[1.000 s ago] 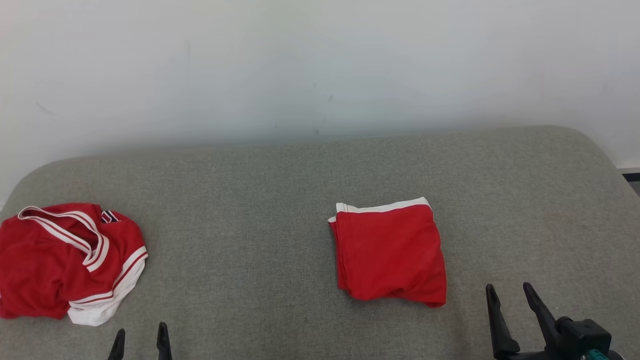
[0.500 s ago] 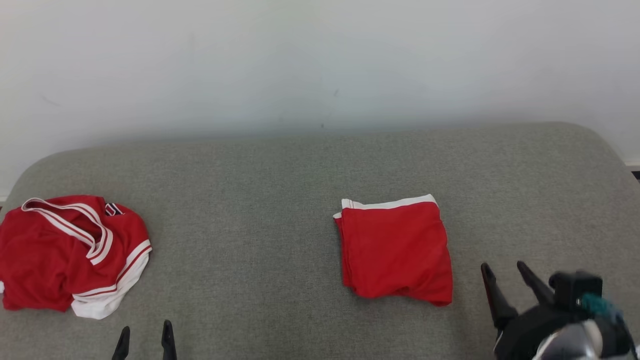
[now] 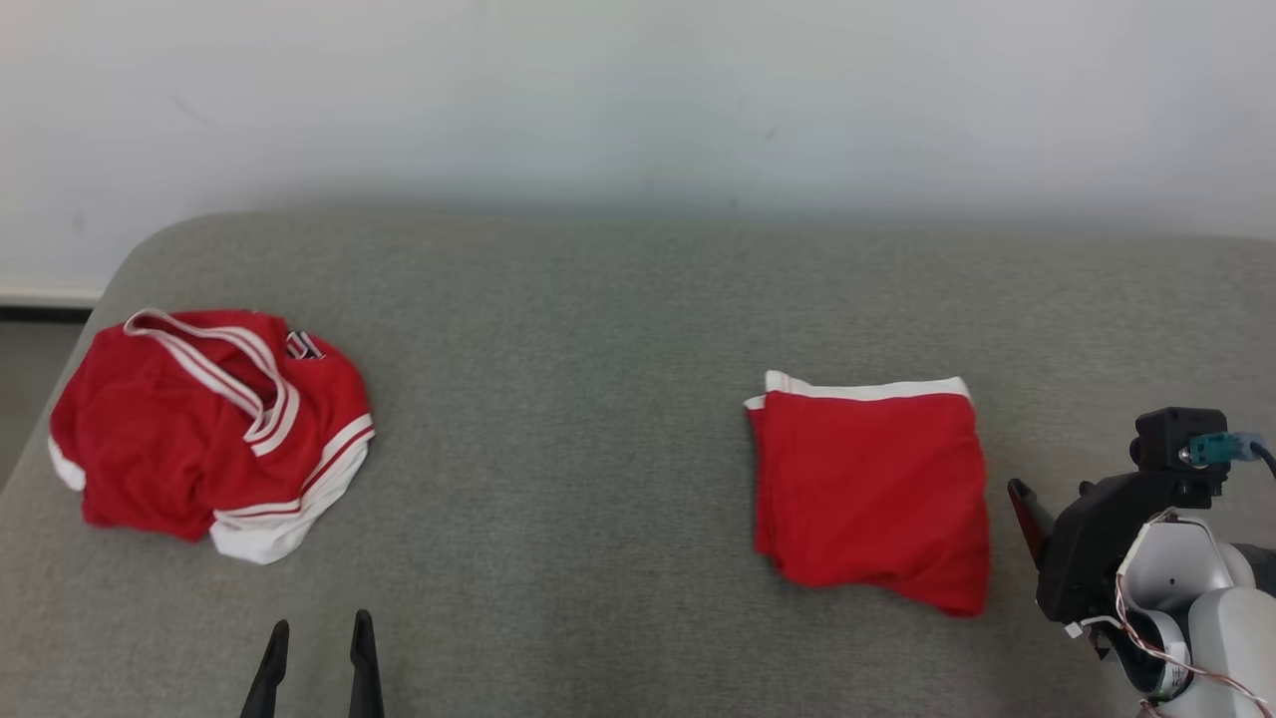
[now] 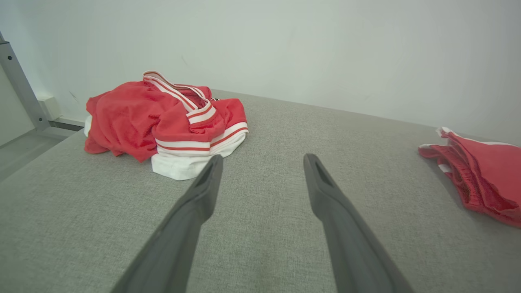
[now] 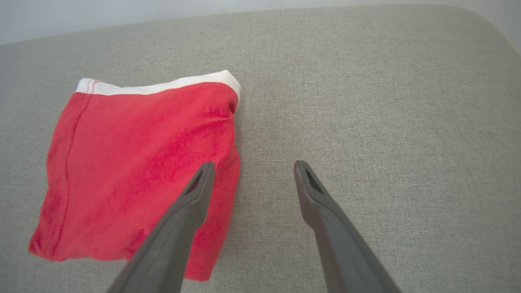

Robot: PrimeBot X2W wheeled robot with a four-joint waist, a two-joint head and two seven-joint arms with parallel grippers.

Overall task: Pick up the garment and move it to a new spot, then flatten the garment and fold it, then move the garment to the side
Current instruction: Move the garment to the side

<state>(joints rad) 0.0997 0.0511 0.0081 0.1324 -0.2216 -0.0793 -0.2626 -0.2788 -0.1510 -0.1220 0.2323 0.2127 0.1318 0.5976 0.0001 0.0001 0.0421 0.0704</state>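
A crumpled red garment with white striped trim lies in a heap at the left of the grey cushion; the left wrist view has the crumpled red garment ahead and to the left. A second red garment, folded into a square with a white band, lies at the right. My left gripper is open and empty, low near the front edge, short of the heap; its open jaws frame bare cushion. My right gripper is open above the folded garment's right edge, one finger beside it.
The grey cushioned surface has rounded corners and ends at a white wall. Floor shows past its left edge. A grey metal post stands at the far left. Bare cushion lies between the two garments.
The head camera has turned, shifting the whole picture rightward. My right arm has moved over and turned its gripper beside the folded garment. The left gripper and both garments have stayed put.
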